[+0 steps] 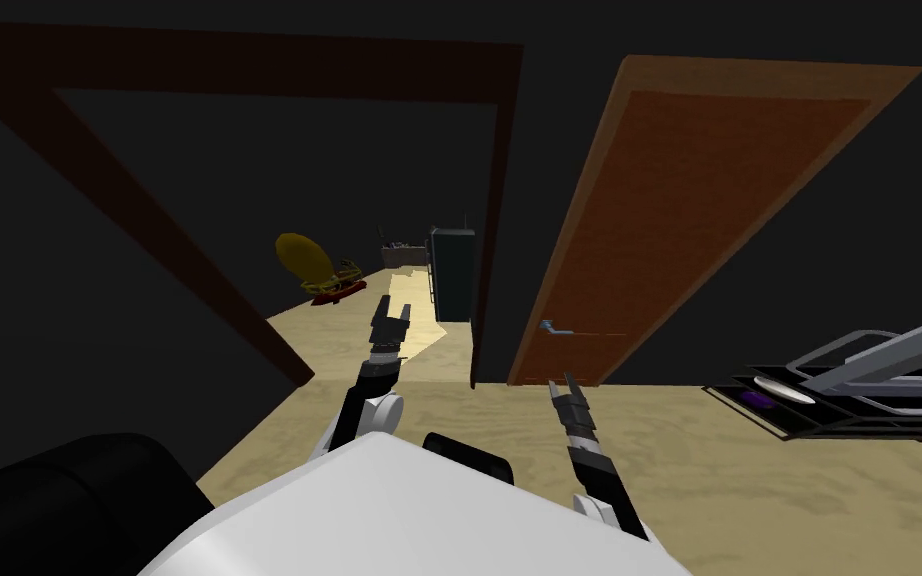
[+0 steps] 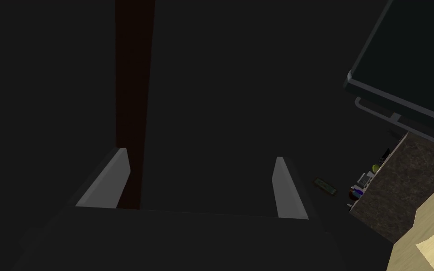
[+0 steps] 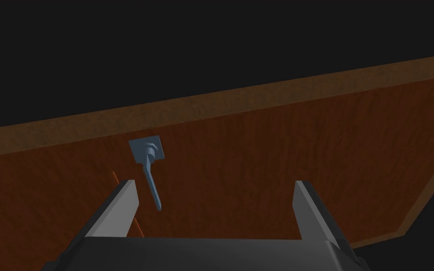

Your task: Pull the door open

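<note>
so the reddish-brown wooden door [image 1: 689, 220] stands shut at the right side of the dark brown door frame [image 1: 249, 68]. its small blue-grey lever handle [image 3: 148, 164] sits just ahead of the right gripper [image 3: 216, 182], close to one blade but not touching, fingers spread apart. left gripper [image 1: 392, 308] points into the doorway, fingers apart too, holding nothing
</note>
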